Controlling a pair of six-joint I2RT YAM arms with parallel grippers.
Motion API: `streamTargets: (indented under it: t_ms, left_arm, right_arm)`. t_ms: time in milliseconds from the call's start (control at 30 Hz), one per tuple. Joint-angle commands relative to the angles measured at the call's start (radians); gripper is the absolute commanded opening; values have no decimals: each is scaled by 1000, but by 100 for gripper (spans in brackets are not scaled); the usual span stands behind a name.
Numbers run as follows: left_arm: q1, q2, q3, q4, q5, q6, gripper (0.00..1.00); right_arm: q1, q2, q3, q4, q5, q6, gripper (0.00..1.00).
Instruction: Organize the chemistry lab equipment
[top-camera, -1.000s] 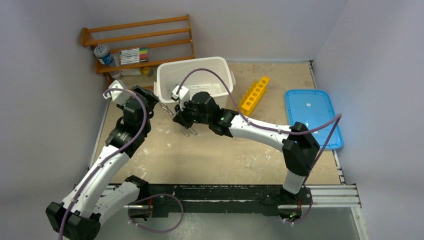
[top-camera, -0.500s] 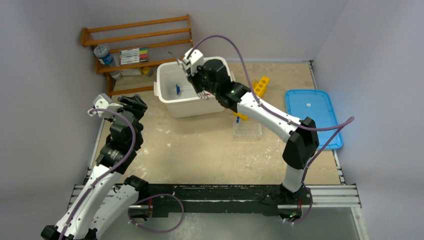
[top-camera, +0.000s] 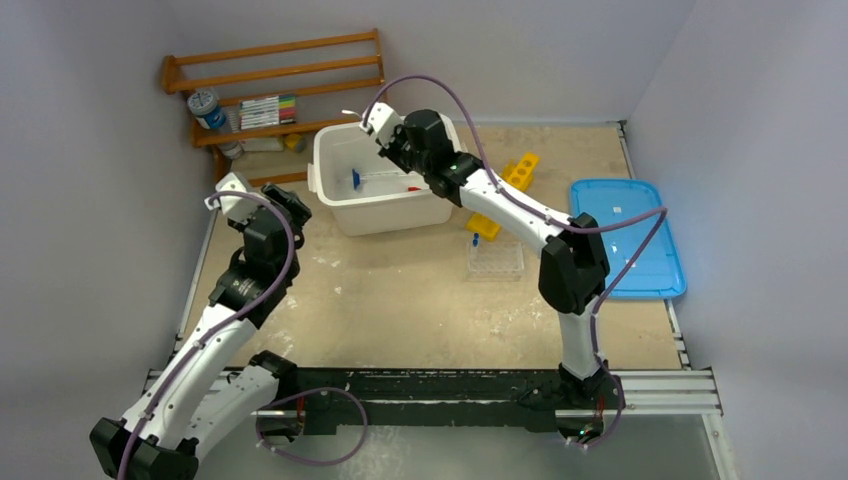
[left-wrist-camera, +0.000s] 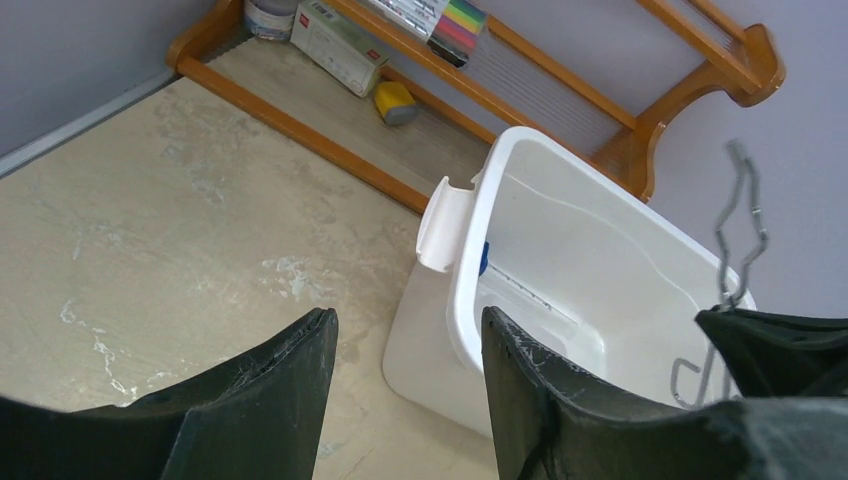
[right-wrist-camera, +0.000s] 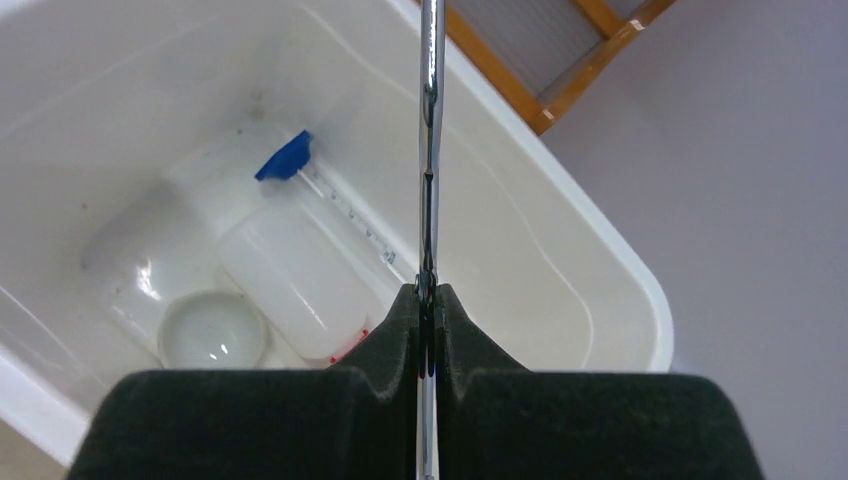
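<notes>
My right gripper (top-camera: 387, 133) (right-wrist-camera: 428, 300) is shut on the metal scissor-handled tongs (right-wrist-camera: 430, 150) and holds them upright over the back of the white bin (top-camera: 328, 150) (right-wrist-camera: 610, 250). The tongs also show in the left wrist view (left-wrist-camera: 741, 225). In the bin lie the translucent squeeze bottle (right-wrist-camera: 295, 270) with its red cap (top-camera: 413, 187), the thin blue-ended tube (right-wrist-camera: 286, 160) (top-camera: 355, 179) and a round clear dish (right-wrist-camera: 212, 330). My left gripper (top-camera: 287, 207) (left-wrist-camera: 407, 330) is open and empty, left of the bin's near corner (left-wrist-camera: 470, 260).
A wooden rack (top-camera: 280, 80) at the back left holds coloured markers (top-camera: 268, 108) and a blue-labelled jar (top-camera: 204, 106). A yellow tube rack (top-camera: 508, 185) and a clear tray (top-camera: 495, 258) lie right of the bin. A blue lid (top-camera: 625, 235) lies far right.
My right gripper carried the tongs from in front of the bin to above it. My left arm drew back from the tongs, then came forward a little.
</notes>
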Motion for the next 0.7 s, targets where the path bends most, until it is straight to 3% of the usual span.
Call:
streamTargets:
  t_ms: [0, 533, 667]
  left_arm:
    - [6, -23, 58, 22, -14, 42, 54]
    - [6, 85, 105, 25, 4, 84, 54]
    - [8, 100, 108, 30, 3, 93, 54]
  right_arm:
    - [-30, -8, 45, 16, -84, -127, 0]
    - [-93, 284, 433, -350, -280, -257, 0]
    - [-100, 305, 445, -371, -316, -305, 0]
